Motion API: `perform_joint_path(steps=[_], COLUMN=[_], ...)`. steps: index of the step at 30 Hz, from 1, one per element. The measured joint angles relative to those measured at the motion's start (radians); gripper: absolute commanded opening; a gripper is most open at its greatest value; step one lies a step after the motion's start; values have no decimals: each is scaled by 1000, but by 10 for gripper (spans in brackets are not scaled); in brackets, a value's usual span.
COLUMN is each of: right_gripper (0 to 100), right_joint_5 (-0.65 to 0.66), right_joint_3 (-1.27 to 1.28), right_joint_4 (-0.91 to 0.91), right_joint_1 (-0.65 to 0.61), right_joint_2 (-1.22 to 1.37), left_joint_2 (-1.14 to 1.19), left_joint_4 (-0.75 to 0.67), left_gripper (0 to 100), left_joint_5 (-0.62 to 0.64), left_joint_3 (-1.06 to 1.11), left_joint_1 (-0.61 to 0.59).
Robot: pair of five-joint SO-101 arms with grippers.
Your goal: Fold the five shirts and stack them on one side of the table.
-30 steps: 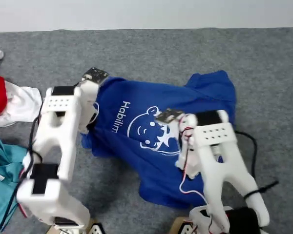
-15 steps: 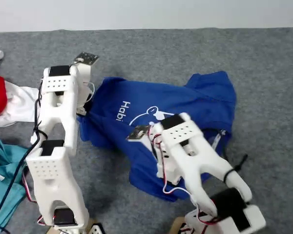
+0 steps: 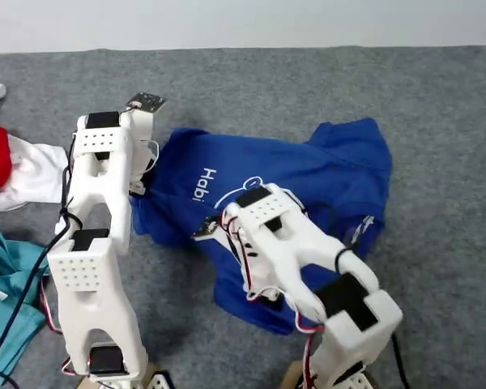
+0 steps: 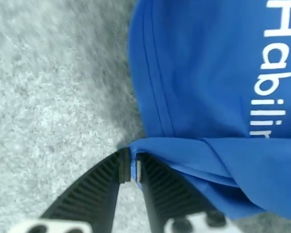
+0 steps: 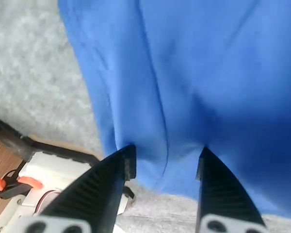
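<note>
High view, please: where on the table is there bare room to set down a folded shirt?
Bare table lies along the far strip behind the blue shirt and to that shirt's right. The left edge is crowded by the red and white clothing and the teal shirt.

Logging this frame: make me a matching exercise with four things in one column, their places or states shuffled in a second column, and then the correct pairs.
Things
1. left gripper
2. right gripper
3. blue shirt
4. teal shirt

Places or states
A. open, over an edge of blue cloth
B. bunched at the edge of the table
C. shut on a fold of blue cloth
D. lying in the middle of the table, print facing up

Pairs: 1-C, 2-A, 3-D, 4-B
</note>
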Motion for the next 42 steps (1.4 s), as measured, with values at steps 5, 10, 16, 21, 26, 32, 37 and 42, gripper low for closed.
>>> perform_joint_path(steps=[5,10,16,21,26,32,37,42], right_gripper=[216,165,27,9,9,9,9,9], right_joint_5=[0,0,-2,-2,0,0,0,0], right_joint_3=[-72,-124,-166,-167,-233,-431,-540,-618], right_joint_4=[6,9,9,6,86,207,207,209], right_joint_1=[0,3,8,17,87,239,339,413], right_joint_2=[89,157,204,212,213,157,-2,-153], left_joint_2=[0,0,0,0,0,0,0,-103], left_joint_4=[-3,-5,-5,-5,0,107,176,181], left_gripper=[2,2,2,2,2,2,2,2], left_joint_5=[0,0,0,0,3,3,18,34], left_joint_3=[-28,-43,-43,-43,-54,-187,-373,-408], left_joint_1=[0,0,0,0,0,0,5,46])
